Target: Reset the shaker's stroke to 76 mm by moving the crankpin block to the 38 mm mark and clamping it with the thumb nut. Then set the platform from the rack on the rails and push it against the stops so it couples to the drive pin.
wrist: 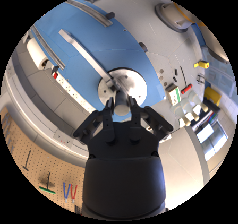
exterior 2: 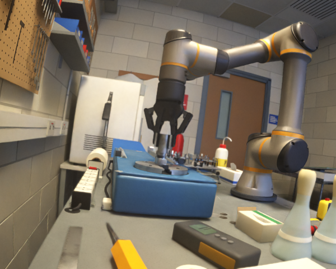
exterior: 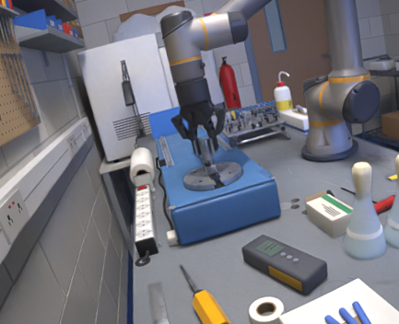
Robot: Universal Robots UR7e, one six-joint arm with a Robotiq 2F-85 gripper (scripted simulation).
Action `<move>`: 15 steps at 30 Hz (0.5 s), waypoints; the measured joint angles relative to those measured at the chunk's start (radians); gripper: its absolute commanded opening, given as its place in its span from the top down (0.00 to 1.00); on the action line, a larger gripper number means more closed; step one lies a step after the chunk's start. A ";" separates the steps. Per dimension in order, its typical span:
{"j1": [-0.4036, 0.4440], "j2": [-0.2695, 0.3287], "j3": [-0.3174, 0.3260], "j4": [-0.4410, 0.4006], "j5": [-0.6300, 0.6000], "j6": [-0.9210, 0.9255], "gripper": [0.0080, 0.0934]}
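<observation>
My gripper (wrist: pixel 121 103) points straight down over the blue shaker base (exterior: pixel 213 184), and its fingers are closed around the grey cylindrical thumb nut (exterior 2: pixel 163 144) that stands upright on the round steel crank disc (exterior: pixel 213 176). The crankpin block (wrist: pixel 113 83) sits under the nut in the disc's slot, mostly hidden by the fingers. A steel link bar (wrist: pixel 83 55) runs from the disc toward the far end of the base. Two rails (wrist: pixel 87 11) lie along the top of the base. The platform rests on a rack (exterior: pixel 254 120) behind the shaker.
A small white and green box (exterior: pixel 328 212) lies right of the shaker, near two pale bottles (exterior: pixel 365 216). A grey meter (exterior: pixel 284 263), a yellow-handled screwdriver (exterior: pixel 203 301) and a tape roll (exterior: pixel 266 310) lie in front. A power strip (exterior: pixel 144 218) runs along the left edge.
</observation>
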 measured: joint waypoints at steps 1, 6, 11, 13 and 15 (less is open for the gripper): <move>0.000 0.000 0.000 0.000 0.000 0.000 0.63; 0.000 0.000 0.000 0.000 0.000 0.000 0.65; 0.000 0.000 0.000 0.000 0.000 0.000 0.67; 0.000 0.000 0.000 0.000 0.000 0.000 0.67; 0.000 0.000 0.000 0.001 0.000 0.000 0.68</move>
